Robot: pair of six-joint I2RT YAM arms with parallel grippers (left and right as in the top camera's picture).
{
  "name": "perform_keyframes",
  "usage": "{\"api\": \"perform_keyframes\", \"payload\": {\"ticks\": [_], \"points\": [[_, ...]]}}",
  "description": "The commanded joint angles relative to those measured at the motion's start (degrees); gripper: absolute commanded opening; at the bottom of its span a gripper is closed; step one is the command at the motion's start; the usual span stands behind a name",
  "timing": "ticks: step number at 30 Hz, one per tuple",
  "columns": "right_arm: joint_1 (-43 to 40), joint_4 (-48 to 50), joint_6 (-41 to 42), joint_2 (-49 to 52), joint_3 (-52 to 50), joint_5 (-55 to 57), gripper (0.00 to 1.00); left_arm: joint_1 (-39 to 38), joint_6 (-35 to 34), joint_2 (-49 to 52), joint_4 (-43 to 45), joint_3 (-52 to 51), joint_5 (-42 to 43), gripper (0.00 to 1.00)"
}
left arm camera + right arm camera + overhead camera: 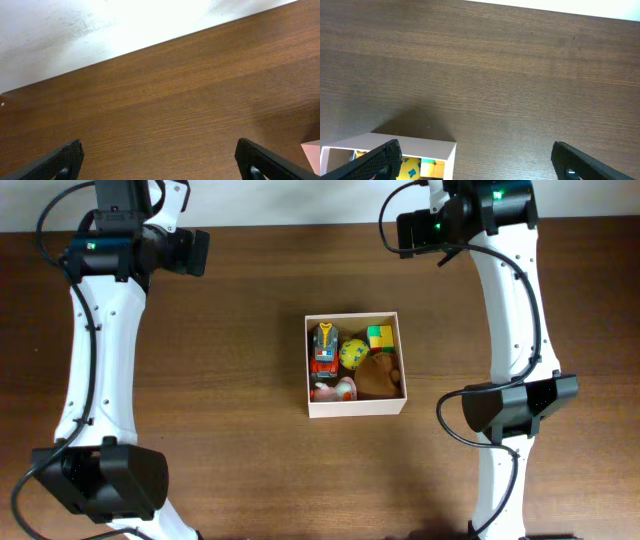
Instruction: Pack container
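The square container (356,408), toys (352,356) inside, lies nearer the right gripper (475,152), whose jaws gape empty high up beyond its far edge; the left gripper (159,156), likewise spread empty, hangs farther from it.

- The container (415,147) runs off the right wrist view's edge at 7 o'clock.
- A pale corner (313,153) at 4 o'clock of the left wrist view is cropped, unidentifiable.
- Overhead, a pink-white toy (333,390) is too small to name.
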Motion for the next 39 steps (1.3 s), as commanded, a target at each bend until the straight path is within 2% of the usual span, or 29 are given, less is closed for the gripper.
{"api": "perform_keyframes", "payload": {"ticks": [1,15,20,24,28,34,37,39], "points": [[0.22,0.00,0.61,-0.87,0.79,0.61,0.99,-0.13,-0.59,-0.35,0.13,0.94,-0.20,0.99],[0.15,0.55,0.57,-0.81,0.79,0.66,0.99,-0.13,-0.59,-0.35,0.13,0.94,-0.20,0.99],[0.31,8.87,0.13,-3.17,0.81,0.55,0.99,-0.13,-0.59,-0.35,0.13,0.94,-0.17,0.99],[1.20,19.54,-3.98,-9.18,0.79,0.44,0.99,-0.13,-0.59,-0.35,0.13,0.94,-0.20,0.99],[1.38,25.97,-8.83,-15.93,0.79,0.63,0.99,-0.13,-0.59,-0.35,0.13,0.94,-0.17,0.99],[0.00,26.82,-13.55,-26.21,-0.81,0.79,0.99,-0.13,-0.59,-0.35,0.13,0.94,-0.20,0.99],[-1.49,26.93,-13.51,-32.17,-5.79,0.63,0.99,-0.13,-0.57,-0.35,0.13,0.94,-0.17,0.99],[-2.64,28.28,-13.53,-38.03,-12.70,0.66,0.99,-0.13,-0.59,-0.35,0.13,0.94,-0.20,0.99]]}}
